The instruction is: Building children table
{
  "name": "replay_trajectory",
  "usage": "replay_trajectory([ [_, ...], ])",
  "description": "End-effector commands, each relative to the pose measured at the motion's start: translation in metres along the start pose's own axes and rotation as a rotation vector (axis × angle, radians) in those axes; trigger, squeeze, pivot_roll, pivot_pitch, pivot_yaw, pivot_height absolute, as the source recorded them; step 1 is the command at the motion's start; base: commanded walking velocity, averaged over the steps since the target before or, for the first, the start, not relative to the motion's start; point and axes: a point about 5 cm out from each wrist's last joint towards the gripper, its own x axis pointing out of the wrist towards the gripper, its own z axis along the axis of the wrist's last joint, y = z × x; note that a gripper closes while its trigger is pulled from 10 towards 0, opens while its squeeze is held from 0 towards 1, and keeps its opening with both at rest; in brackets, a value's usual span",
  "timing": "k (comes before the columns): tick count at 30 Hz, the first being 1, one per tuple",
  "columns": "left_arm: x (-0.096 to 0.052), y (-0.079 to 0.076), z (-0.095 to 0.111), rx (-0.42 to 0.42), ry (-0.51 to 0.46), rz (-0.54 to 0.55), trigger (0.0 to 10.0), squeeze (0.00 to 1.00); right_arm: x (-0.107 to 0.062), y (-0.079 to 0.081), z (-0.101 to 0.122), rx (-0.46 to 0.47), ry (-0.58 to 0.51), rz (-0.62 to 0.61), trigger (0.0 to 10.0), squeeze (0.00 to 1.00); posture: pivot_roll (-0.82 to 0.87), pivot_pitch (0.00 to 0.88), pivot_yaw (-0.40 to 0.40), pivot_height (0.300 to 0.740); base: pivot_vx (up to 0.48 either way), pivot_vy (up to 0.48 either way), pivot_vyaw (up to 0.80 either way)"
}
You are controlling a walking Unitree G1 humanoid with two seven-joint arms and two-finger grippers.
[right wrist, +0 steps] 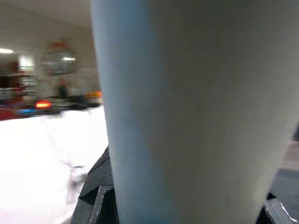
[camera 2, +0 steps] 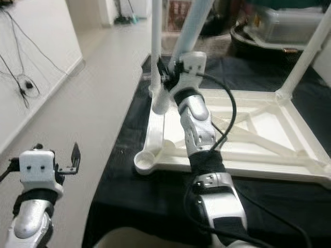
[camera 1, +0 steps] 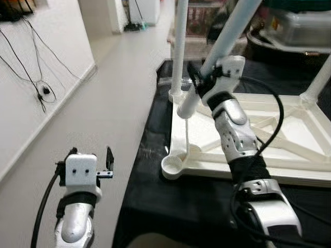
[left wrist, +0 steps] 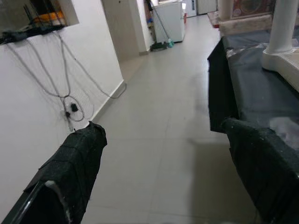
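Note:
The white children's table top (camera 1: 289, 155) lies upside down on a black cloth (camera 1: 170, 212). One white leg (camera 1: 179, 46) stands upright in its far left corner, and another leg (camera 1: 321, 77) rises at the far right. My right gripper (camera 1: 199, 80) is shut on a third, tilted leg (camera 1: 230, 33), whose lower end (camera 1: 187, 108) hangs in the air above the frame. The near left corner socket (camera 1: 173, 166) holds nothing. This leg (right wrist: 187, 112) looms close in the right wrist view. My left gripper (camera 1: 108, 161) hangs open over the floor, left of the cloth.
A white wall with dangling black cables (camera 1: 41, 90) runs along the left, with a tiled corridor floor (camera 1: 119, 93) between it and the cloth. A clear plastic bin (camera 1: 300, 26) sits behind the table top at the far right.

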Motion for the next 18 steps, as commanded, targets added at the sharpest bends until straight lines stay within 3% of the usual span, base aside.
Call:
replay_trajectory([
  [1,-0.003,0.003,-0.002,-0.005,0.015,0.009,10.0,0.0,0.003,0.001,0.003,0.017,-0.008,0.022,10.0,0.0,0.1,0.066,-0.019,0.74,0.0,0.0,0.0],
  [4,-0.017,-0.008,-0.007,-0.094,0.065,-0.08,10.0,0.0,0.013,-0.006,0.001,0.111,0.097,0.221,10.0,0.0,0.11,0.079,-0.022,0.74,0.0,0.0,0.0],
  [10,-0.028,-0.016,-0.007,-0.155,0.088,-0.166,10.0,0.0,0.017,-0.01,0.0,0.136,0.138,0.293,10.0,0.0,0.11,0.09,-0.021,0.74,0.0,0.0,0.0],
  [11,-0.037,-0.024,-0.004,-0.179,0.093,-0.241,10.0,0.0,0.019,-0.008,0.001,0.141,0.16,0.372,10.0,0.0,0.13,0.108,-0.023,0.74,0.0,0.0,0.0],
  [12,-0.056,-0.04,0.002,-0.204,0.115,-0.362,10.0,0.0,0.027,0.004,0.005,0.182,0.2,0.547,10.0,0.0,0.15,0.143,-0.033,0.74,0.0,0.0,0.0],
  [15,-0.061,-0.044,0.003,-0.205,0.123,-0.387,10.0,0.0,0.029,0.008,0.007,0.197,0.211,0.597,10.0,0.0,0.15,0.143,-0.033,0.74,0.0,0.0,0.0],
  [18,-0.071,-0.051,0.007,-0.222,0.135,-0.411,10.0,0.0,0.025,0.012,0.011,0.202,0.233,0.774,10.0,0.0,0.17,0.176,-0.039,0.74,0.0,0.0,0.0],
])
